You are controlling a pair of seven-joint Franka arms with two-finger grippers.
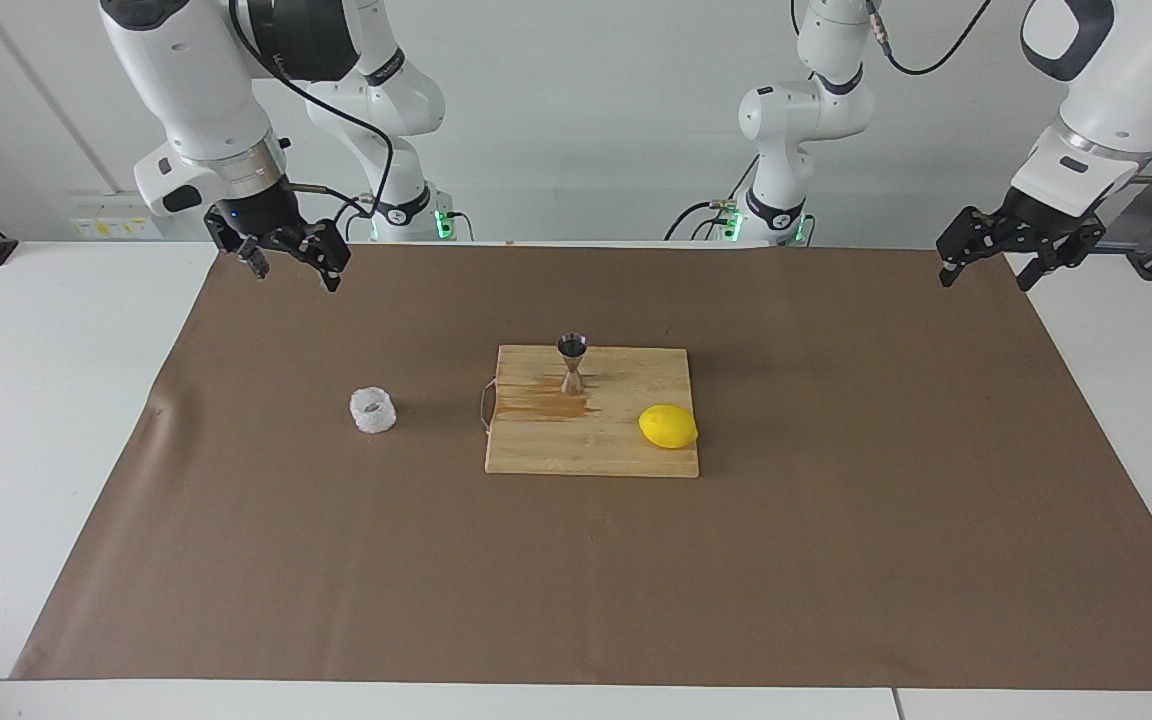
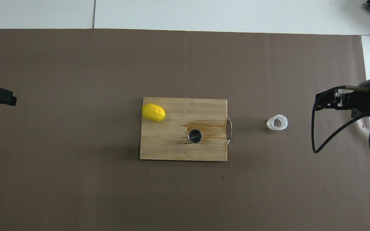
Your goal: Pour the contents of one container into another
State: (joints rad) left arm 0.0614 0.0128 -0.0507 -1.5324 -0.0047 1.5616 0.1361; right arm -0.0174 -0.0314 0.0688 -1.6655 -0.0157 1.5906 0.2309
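One white cup (image 1: pixel 373 410) is sitting on the brown paper (image 1: pixel 836 560) that is covering the tabletop (image 1: pixel 36 400). The cup is standing alone, well apart from the board, toward the right arm's end of the tabletop. Nothing is touching it.

One wooden board (image 1: pixel 591 445) is lying in the middle of the paper. One shiny steel jigger (image 1: pixel 572 364) is standing upright on the board, on the side nearer to the robots. A brown wet stain (image 1: pixel 551 403) is showing on the wood next to the jigger. One yellow lemon (image 1: pixel 667 426) is also resting on the board, near the corner toward the left arm's end and farther from the robots than the jigger. One thin wire handle (image 1: pixel 483 405) is sticking out of the board's edge that is facing the cup.

Two arms are waiting up in the air. The right gripper (image 1: pixel 286 262) is hanging over the paper near its own end, and its fingers are spread wide and holding nothing. The left gripper (image 1: pixel 994 262) is hanging near the middle of the paper's edge at its own end, and its fingers are also spread wide and holding nothing.
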